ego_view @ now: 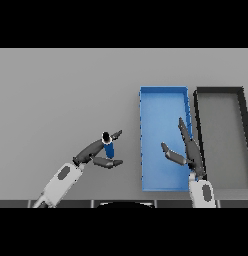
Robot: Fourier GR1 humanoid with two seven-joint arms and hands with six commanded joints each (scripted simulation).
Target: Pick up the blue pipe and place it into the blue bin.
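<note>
grey table (56, 90) holds blue bin (163, 102), black bin (221, 92).

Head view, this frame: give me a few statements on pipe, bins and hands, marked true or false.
1. The blue pipe lies inside the blue bin. False: it is left of the bin, between the left robot hand's fingers.
2. A dark grey bin sits right of the blue bin. True.
3. The right robot hand grips the pipe. False: it is open over the blue bin.
4. The blue bin holds no object. True.
</note>
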